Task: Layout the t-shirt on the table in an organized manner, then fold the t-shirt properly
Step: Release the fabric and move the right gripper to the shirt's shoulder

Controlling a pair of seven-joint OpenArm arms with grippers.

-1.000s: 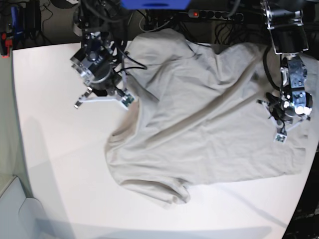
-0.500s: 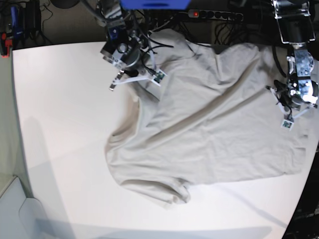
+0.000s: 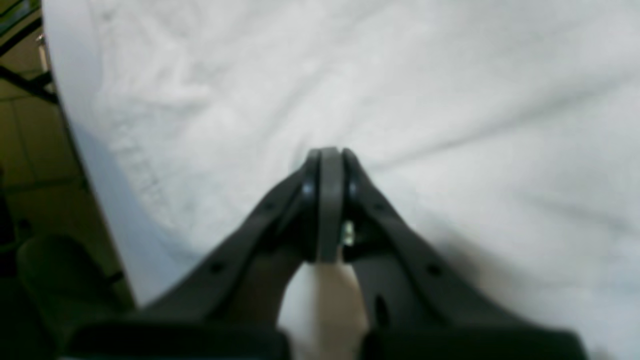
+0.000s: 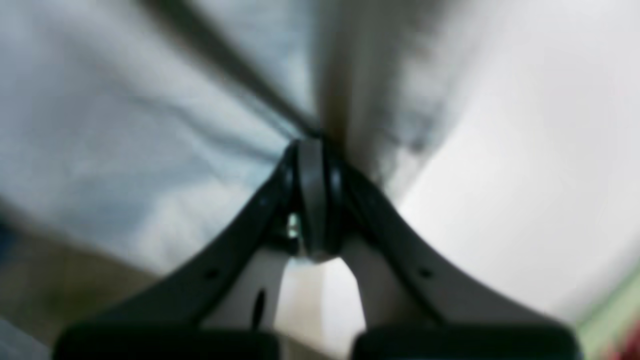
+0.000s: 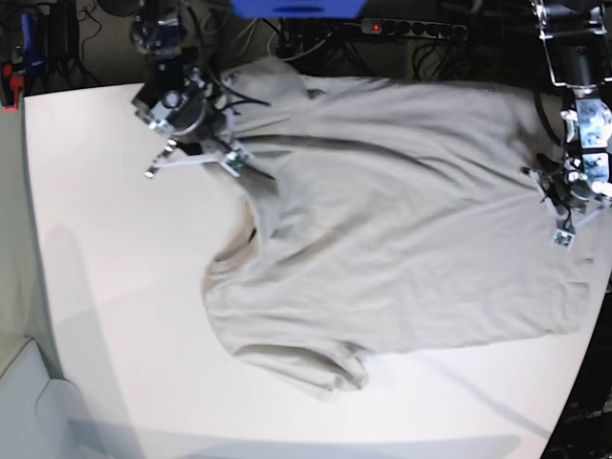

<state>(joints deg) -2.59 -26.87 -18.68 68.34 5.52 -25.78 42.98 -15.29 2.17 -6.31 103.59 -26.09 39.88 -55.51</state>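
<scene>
The beige t-shirt [image 5: 402,239] lies spread over the white table [image 5: 115,287], wrinkled, with one sleeve bunched at its front edge. At the shirt's back left corner my right gripper [image 5: 244,164] is shut on the t-shirt. In the right wrist view taut folds of the t-shirt [image 4: 150,125] run out from the right gripper [image 4: 311,142]. My left gripper [image 5: 562,225] sits at the shirt's right edge. Its jaws are pressed together in the left wrist view, where creases of the t-shirt [image 3: 450,100] spread from the left gripper [image 3: 327,152].
A power strip [image 5: 411,29] and cables lie beyond the table's back edge. The table's right edge runs close beside the left gripper, with floor [image 3: 30,150] below it. A pale box [image 5: 29,402] stands at the front left corner.
My right gripper swung back and to the left, pulling the shirt's back edge taut. The left gripper moved slightly right. The cloth between them is now flatter and wider.
</scene>
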